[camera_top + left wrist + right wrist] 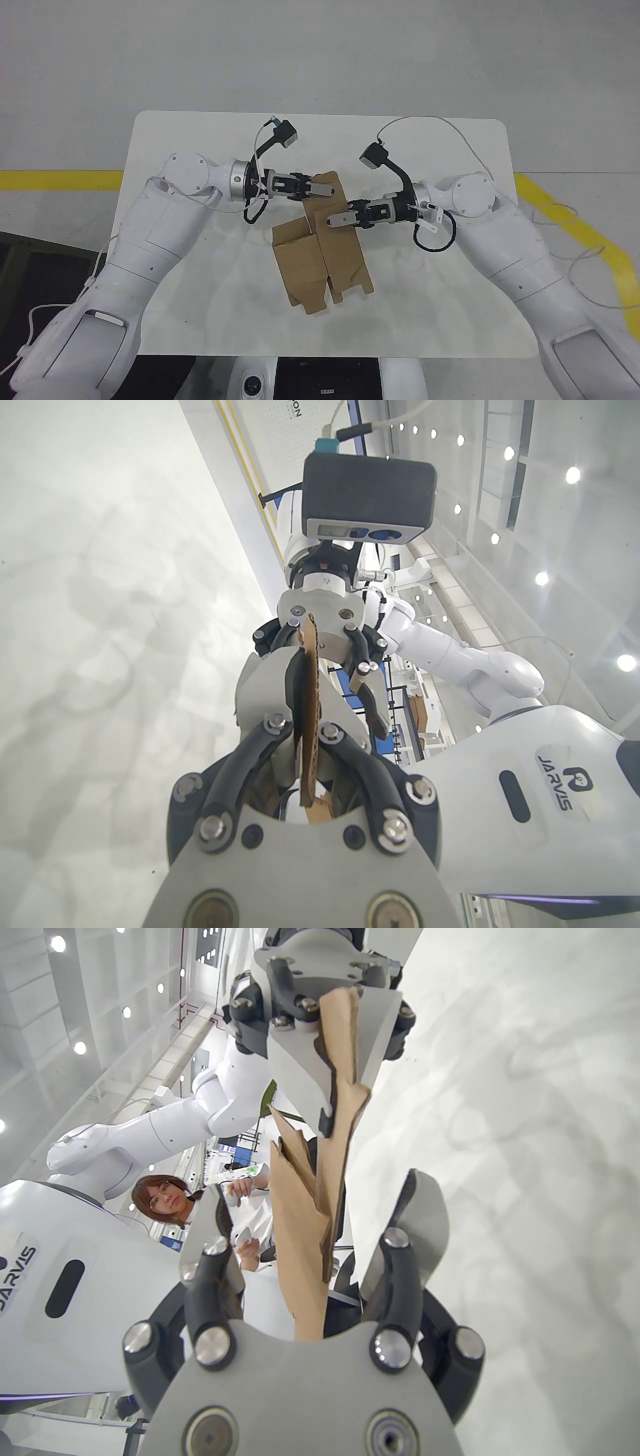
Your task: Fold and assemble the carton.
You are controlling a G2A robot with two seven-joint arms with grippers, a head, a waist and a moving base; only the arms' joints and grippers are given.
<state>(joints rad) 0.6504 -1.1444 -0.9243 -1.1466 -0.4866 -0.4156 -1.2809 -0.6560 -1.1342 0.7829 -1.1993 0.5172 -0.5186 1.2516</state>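
Note:
A flattened brown carton [325, 260] lies over the middle of the white table [200, 140], with its far end raised. My left gripper [308, 186] is shut on the carton's upper flap, and the cardboard edge [309, 740] runs between its pads. In the right wrist view that same left gripper [345, 1098] shows clamped on the flap's tip. My right gripper [335, 217] stands open at the carton's far edge, level with the left one. Its two fingers [420, 1213] are spread wide with the cardboard [300, 1228] passing between them untouched.
The table's side edges are close to both elbows. Bare tabletop lies left and right of the carton. A yellow floor stripe [60, 180] runs beside the table.

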